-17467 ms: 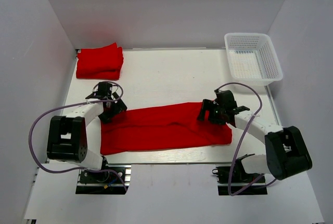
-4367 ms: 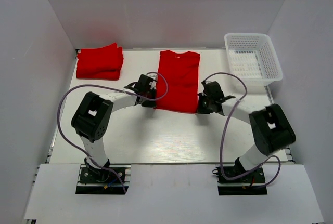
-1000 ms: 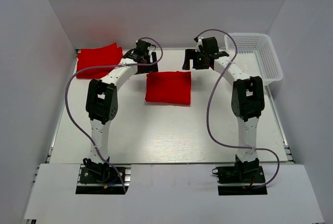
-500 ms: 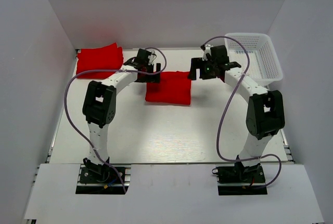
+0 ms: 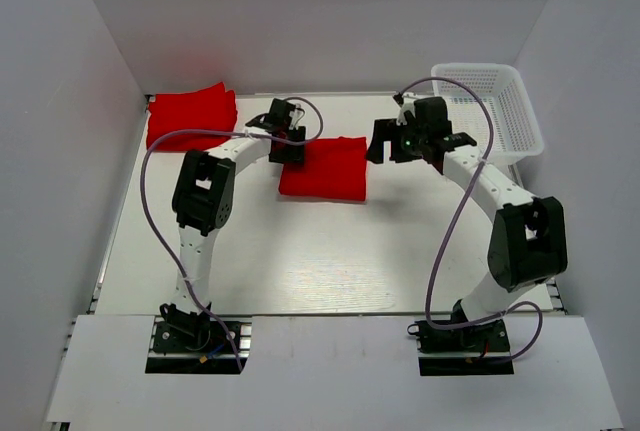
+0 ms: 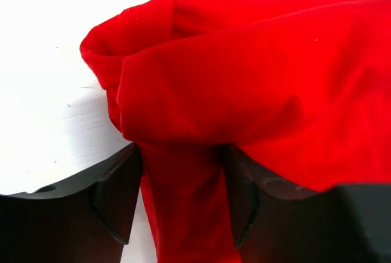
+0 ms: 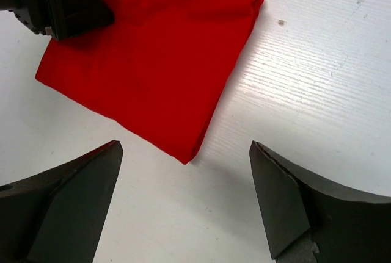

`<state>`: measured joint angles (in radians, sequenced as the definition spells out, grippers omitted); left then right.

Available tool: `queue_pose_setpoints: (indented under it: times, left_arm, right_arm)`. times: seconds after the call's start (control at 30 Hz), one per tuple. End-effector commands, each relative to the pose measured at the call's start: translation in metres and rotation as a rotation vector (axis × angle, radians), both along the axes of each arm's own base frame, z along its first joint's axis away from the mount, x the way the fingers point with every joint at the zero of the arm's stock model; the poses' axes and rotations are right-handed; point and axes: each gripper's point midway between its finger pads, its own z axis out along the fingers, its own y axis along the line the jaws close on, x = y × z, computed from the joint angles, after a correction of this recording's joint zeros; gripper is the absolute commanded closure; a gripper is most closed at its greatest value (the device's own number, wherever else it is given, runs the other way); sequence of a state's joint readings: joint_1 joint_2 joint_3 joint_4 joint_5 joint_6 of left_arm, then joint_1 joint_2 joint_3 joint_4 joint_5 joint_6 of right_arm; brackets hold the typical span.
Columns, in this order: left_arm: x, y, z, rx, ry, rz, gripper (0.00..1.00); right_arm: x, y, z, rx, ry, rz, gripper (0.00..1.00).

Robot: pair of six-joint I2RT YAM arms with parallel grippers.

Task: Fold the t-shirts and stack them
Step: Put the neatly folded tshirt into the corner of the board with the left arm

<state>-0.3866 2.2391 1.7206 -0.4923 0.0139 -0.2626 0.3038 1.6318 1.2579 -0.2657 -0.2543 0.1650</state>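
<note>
Seen from above, the left arm [image 5: 232, 147] hides the far-left corner of the folded t-shirt [image 5: 325, 169], a soft plain red rectangle near the far edge of the tabletop [image 5: 300, 251]. The left fingers [image 6: 116, 199] are closing on a bunched fold there. The right fingers [image 7: 70, 205] hang spread wide, empty, near its right edge. A stack of t-shirts [image 5: 190, 119], also red, sits in the far-left corner.

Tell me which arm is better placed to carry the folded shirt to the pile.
Left, probably. The left gripper is closing on a corner of the folded shirt, and the pile lies on its side. The right gripper hangs open beside the shirt.
</note>
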Motion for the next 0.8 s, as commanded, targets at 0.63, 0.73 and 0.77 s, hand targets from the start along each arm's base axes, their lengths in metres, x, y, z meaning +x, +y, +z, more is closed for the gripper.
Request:
queue_pose_setpoints:
  times: [0.63,0.73,0.77]
  left_arm:
    - [0.024,0.014,0.133,0.073,-0.365,-0.173,1.0]
    - [0.03,0.02,0.167,0.132,-0.416,-0.193,1.0]
    - [0.028,0.022,0.164,0.152,-0.389,-0.21,1.0]
  right_arm:
    - [-0.057,-0.052,0.025,-0.009,-0.181,-0.21,0.1]
    - [-0.058,-0.059,0.03,-0.011,-0.196,-0.253,0.1]
    - [-0.054,-0.059,0.035,-0.003,-0.217,-0.261,0.1]
